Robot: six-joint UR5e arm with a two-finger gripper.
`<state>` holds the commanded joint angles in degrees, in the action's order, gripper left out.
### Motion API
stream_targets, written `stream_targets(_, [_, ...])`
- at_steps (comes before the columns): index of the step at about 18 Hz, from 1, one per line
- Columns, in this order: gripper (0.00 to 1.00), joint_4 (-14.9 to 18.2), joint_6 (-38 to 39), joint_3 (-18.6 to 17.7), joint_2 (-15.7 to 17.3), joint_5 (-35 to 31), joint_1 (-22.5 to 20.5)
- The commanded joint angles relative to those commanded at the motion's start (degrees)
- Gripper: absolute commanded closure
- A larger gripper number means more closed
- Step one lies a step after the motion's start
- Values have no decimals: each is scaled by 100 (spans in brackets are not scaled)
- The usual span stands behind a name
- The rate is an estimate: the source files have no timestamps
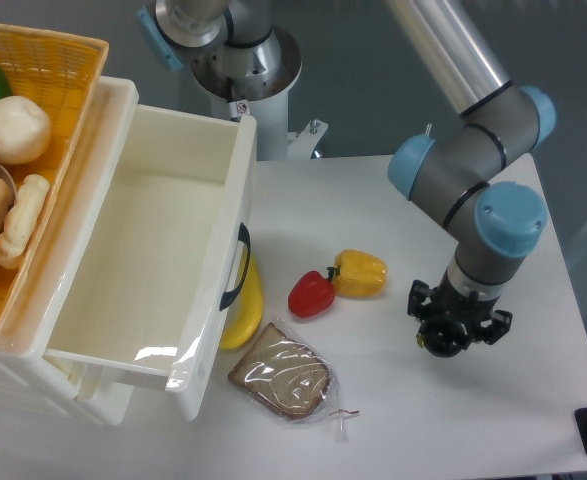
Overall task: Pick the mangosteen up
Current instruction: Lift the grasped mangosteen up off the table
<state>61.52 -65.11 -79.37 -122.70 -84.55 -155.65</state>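
My gripper [449,328] points straight down at the white table [393,420], right of the middle, and is seen from above. Its black body hides the fingertips, so I cannot tell whether the jaws are open or shut. The mangosteen does not show clearly anywhere. A dark rounded shape at the gripper's lower edge blends with the black gripper body, and I cannot tell whether it is the fruit. The gripper stands about a hand's width right of the yellow pepper [361,273].
A red pepper [311,293] touches the yellow pepper's left side. A wrapped bread slice [283,377] lies in front, and a banana [243,305] lies by the open white drawer [213,330]. A wicker basket [73,60] of food sits at the far left. The table's right edge is near the gripper.
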Motion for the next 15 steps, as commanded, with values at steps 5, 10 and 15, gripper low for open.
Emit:
stream_targets(5, [89,630,-959,517,97,-465,-80])
stream_targets(10, [90,897,-1170,782,97,-536,-123])
stream_targets(15, [90,888,-1179,765,88,-563,-124])
